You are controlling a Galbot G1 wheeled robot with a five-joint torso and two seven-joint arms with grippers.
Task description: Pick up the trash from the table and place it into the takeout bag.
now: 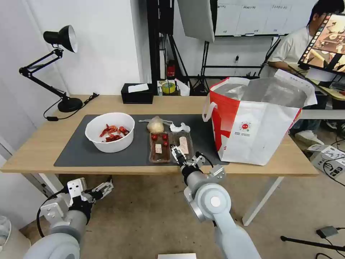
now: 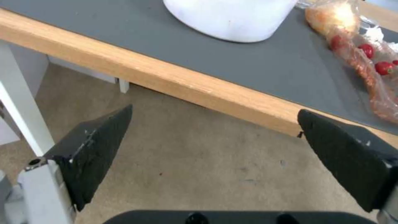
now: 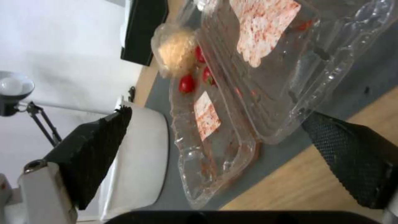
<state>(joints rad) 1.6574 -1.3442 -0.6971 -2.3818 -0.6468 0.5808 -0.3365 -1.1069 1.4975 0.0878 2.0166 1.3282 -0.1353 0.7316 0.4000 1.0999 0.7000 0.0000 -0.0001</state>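
On the dark mat of the table stands a white bowl of red crayfish shells. Right of it lies the clear hinged tray with tomatoes. A knotted bag and a crumpled tissue lie just behind the tray. The takeout bag stands open at the table's right end. My right gripper is open at the tray's near edge; in its wrist view the tray lies between the spread fingers. My left gripper hangs open below the table's front edge, near the bowl.
A black tissue box and a yellow tape roll stand at the table's back edge. A black desk lamp is at the back left. The floor lies beneath the left gripper.
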